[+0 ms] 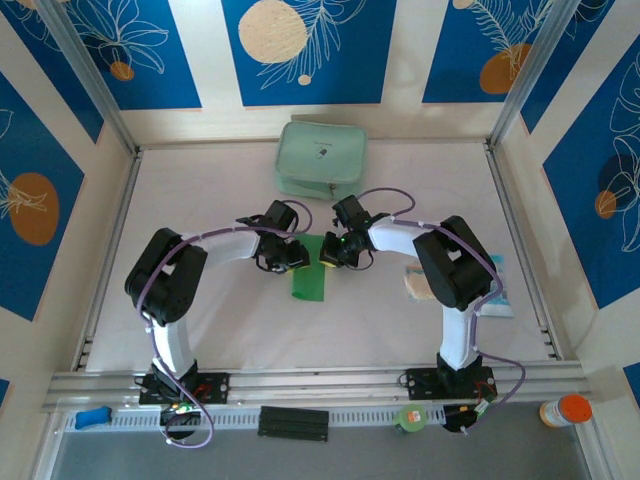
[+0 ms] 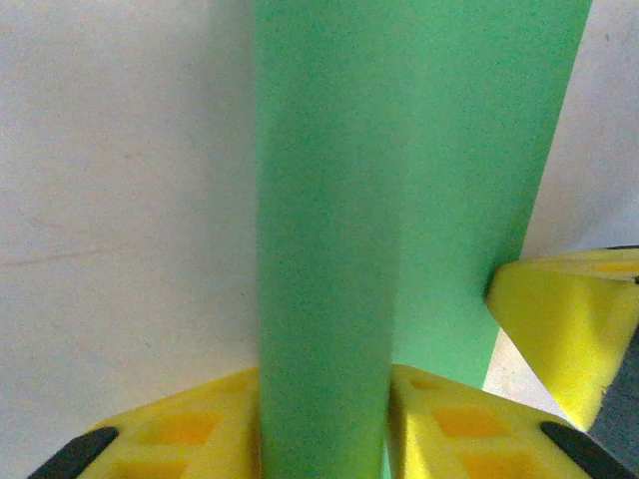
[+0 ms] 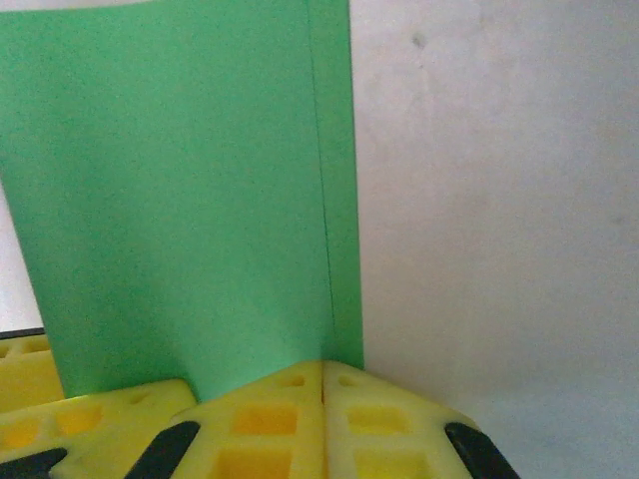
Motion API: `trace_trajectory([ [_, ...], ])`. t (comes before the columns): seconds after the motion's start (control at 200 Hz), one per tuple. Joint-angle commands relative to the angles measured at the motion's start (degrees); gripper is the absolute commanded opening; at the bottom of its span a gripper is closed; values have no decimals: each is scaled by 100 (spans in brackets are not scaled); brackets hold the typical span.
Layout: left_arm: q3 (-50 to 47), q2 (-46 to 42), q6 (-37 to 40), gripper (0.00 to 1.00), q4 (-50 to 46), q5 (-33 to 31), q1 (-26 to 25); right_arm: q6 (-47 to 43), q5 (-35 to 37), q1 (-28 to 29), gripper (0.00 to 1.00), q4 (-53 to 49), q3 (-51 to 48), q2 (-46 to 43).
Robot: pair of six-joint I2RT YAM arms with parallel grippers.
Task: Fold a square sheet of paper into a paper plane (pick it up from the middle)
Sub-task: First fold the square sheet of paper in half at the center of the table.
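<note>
Square sheet of paper (image 1: pixel 310 282) runs near-to-far; left tool (image 2: pixel 324 424) seemingly clamps it, right tool (image 3: pixel 321 404) pinches its edge

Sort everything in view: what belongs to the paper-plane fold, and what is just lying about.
Part of the job: green paper sheet; left gripper; right gripper.

Lying about: mint zip pouch; white-and-blue packet at the right; orange-capped bottle in front of the rail.

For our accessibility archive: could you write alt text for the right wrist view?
Green paper, folded with a lengthwise crease, stretches away from the right pincer, whose yellow fingers are shut on its near edge. White table lies to the right.
</note>
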Motion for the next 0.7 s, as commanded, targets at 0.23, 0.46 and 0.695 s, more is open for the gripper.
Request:
trace_trajectory([
  [0.23,0,-198,291,46,-784,-419,48,-365,133,-10,6,-515,216,297],
  [0.46,34,133,293,45,-816,-302,38,-164,-413,-176,11,-198,235,65],
  [0.695,-43,279,452,45,-900,-391,23,62,-586,-452,23,232,-51,-713],
])
